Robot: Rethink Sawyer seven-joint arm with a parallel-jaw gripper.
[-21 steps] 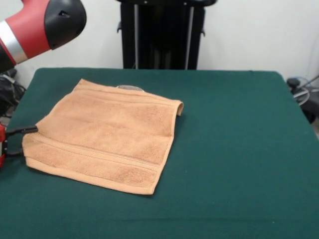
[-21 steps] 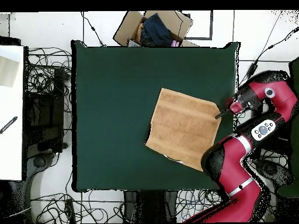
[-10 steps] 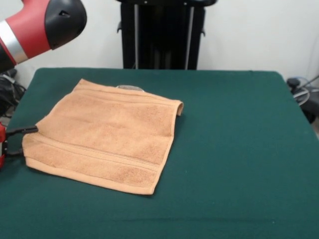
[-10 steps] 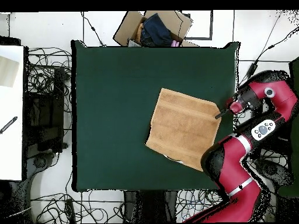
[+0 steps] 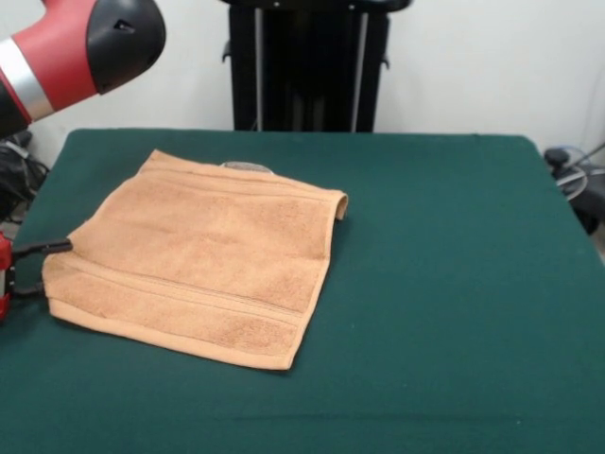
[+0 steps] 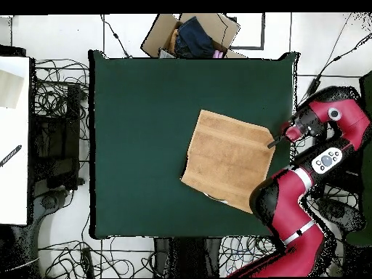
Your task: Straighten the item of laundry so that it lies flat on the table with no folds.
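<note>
The item of laundry [image 5: 203,255], an orange-tan towel with woven bands, lies spread on the left half of the green table [image 5: 454,284]. Its far right corner [image 5: 340,201] curls up slightly, and a small pale tag [image 5: 248,167] peeks out at its far edge. My gripper [image 5: 43,268] sits low at the towel's left edge, open, its two black fingers [image 5: 52,248] apart with the hem between them. In the overhead view the gripper [image 6: 275,141] is at the right edge of the towel [image 6: 225,158], near the table's right side [image 6: 287,87].
My red arm's elbow [image 5: 85,43] hangs over the far left corner. A black stand [image 5: 307,66] rises behind the table. A cardboard box with dark clothes [image 6: 192,35] sits past one table edge, and cables [image 6: 62,94] lie on the floor around it.
</note>
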